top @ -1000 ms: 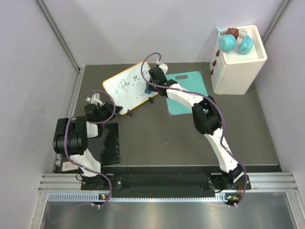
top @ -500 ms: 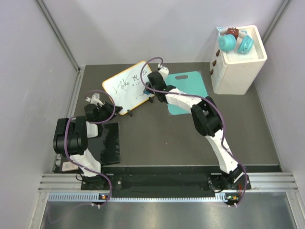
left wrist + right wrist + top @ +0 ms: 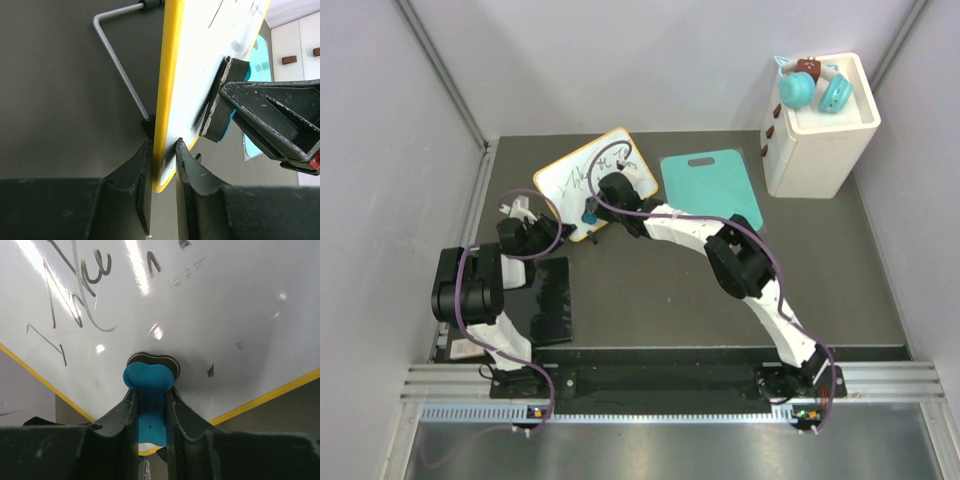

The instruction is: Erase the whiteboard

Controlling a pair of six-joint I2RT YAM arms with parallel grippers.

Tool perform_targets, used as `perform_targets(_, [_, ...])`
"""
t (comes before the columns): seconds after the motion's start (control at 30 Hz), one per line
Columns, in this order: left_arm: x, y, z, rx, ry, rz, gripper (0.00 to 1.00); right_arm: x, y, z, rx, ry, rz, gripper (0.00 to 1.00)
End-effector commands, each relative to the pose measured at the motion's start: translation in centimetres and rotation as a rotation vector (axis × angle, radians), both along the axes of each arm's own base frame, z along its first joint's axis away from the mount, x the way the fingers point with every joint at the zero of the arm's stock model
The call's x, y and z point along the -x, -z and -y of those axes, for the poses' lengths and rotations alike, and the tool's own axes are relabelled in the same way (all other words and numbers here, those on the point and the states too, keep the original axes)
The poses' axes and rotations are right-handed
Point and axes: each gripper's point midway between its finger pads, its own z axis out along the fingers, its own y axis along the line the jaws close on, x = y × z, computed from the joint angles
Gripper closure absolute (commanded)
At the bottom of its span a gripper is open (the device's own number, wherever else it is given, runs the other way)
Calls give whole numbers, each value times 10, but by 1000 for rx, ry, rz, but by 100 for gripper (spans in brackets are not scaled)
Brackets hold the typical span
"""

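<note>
From above, the whiteboard (image 3: pixel 565 188) stands propped left of centre toward the back of the table (image 3: pixel 650 290), with black writing (image 3: pixel 584 178) on it. In the left wrist view, the left gripper (image 3: pixel 163 147) is clamped on the board's yellow frame. In the right wrist view, the right gripper (image 3: pixel 150 392) squeezes a blue eraser (image 3: pixel 147 377) against the board near its edge, and most of the writing is unwiped, so the job looks barely begun.

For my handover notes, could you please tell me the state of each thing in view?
whiteboard, propped on its stand, handwriting on it.
eraser, pressed against the whiteboard.
left gripper, shut on the whiteboard's frame.
right gripper, shut on the eraser.
cutting board, lying flat, untouched.
</note>
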Motion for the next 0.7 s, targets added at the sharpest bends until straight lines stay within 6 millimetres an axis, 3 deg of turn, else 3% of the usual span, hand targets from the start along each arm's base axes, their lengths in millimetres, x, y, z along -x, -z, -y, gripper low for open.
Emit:
perform_targets(0.0, [12, 29, -14, -25, -74, -113, 100, 5, 43, 29, 126, 54, -99, 100])
perform_targets(0.33, [11, 28, -14, -26, -75, -111, 100, -75, 20, 124, 198, 289, -25, 100])
perform_targets(0.5, [12, 28, -13, -25, -69, -112, 100, -102, 9, 143, 173, 362, 7, 100])
perform_targets(0.57, [11, 29, -13, -25, -69, -114, 100, -111, 18, 152, 185, 372, -17, 100])
perform_targets(0.6, [11, 28, -13, -25, -69, -112, 100, -117, 11, 152, 166, 378, -13, 100])
perform_targets(0.67, [11, 29, -13, -26, -68, -115, 100, -128, 16, 162, 148, 390, -33, 100])
